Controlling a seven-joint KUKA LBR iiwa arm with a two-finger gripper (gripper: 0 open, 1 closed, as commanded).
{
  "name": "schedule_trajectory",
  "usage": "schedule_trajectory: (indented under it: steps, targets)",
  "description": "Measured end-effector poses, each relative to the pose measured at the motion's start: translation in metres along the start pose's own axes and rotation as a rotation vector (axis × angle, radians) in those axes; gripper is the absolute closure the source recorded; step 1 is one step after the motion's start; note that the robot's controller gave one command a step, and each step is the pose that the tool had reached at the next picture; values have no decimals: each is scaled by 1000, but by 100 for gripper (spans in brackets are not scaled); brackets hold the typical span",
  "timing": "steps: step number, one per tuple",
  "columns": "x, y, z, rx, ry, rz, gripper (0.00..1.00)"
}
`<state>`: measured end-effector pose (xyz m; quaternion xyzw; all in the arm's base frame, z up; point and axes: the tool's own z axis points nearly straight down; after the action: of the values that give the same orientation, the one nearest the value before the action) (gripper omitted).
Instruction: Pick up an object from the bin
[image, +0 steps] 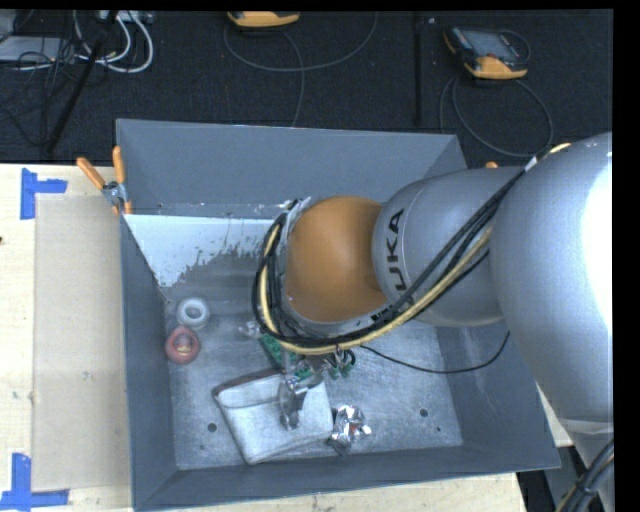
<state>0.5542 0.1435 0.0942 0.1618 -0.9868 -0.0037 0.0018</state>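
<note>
My gripper (292, 405) hangs below the orange wrist cover, near the bin's front middle. Its fingers reach down onto a flat white-grey cloth or pouch (265, 425) that lies on the bin floor, and the tips seem to press into its upper middle. Just right of the cloth lies a small crumpled silver foil piece (349, 425). Something small and green (272, 348) peeks out beside the wrist, above the cloth.
At the bin's left lie a white tape roll (193, 313) and, just in front of it, a pink ring (182, 346). The arm and its cables cover the bin's middle and right.
</note>
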Motion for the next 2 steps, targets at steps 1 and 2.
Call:
schedule_trajectory:
  steps: [1,2]
  targets:
    - [6,-20,2,8,-5,5,0]
    - [1,-48,4,9,-4,44,0]
